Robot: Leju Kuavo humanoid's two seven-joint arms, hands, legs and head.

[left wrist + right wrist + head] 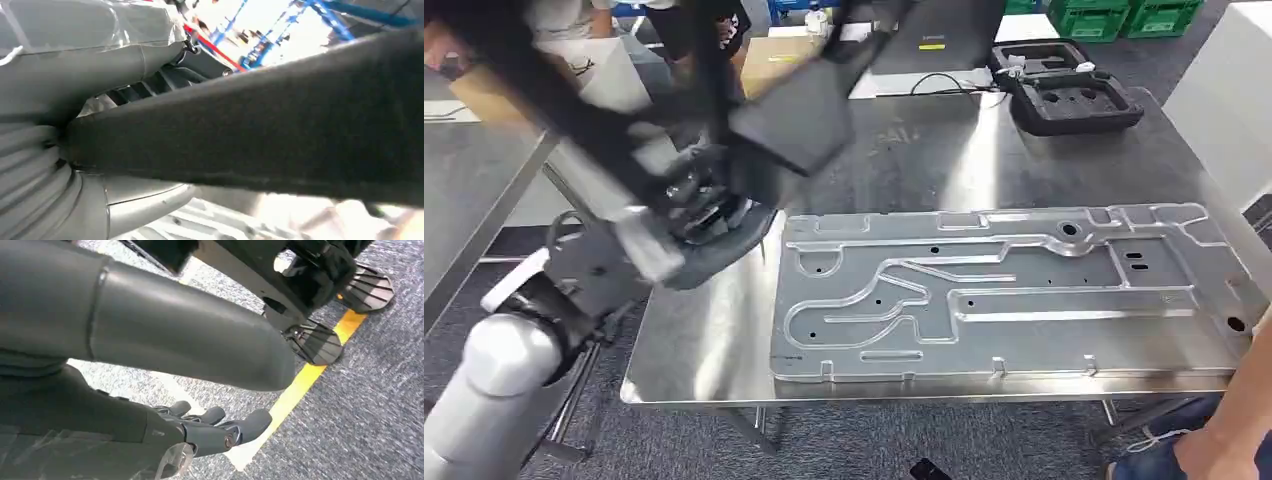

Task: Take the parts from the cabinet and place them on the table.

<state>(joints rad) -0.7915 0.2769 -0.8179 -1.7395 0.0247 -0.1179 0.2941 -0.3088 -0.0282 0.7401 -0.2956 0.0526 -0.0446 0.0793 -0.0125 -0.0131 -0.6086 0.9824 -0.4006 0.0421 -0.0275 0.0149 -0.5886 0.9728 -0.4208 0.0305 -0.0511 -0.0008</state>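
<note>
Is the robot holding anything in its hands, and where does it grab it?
The left hand grips a long black part near one end, above the steel table. The right hand holds nothing, its fingers apart.

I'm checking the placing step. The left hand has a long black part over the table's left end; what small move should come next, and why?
Probably lower the black part onto bare table left of the stamped metal panel: the left hand grips it above the surface, blurred.

Head view high over table (724, 350); wrist views close, right facing floor (360, 405)
</note>
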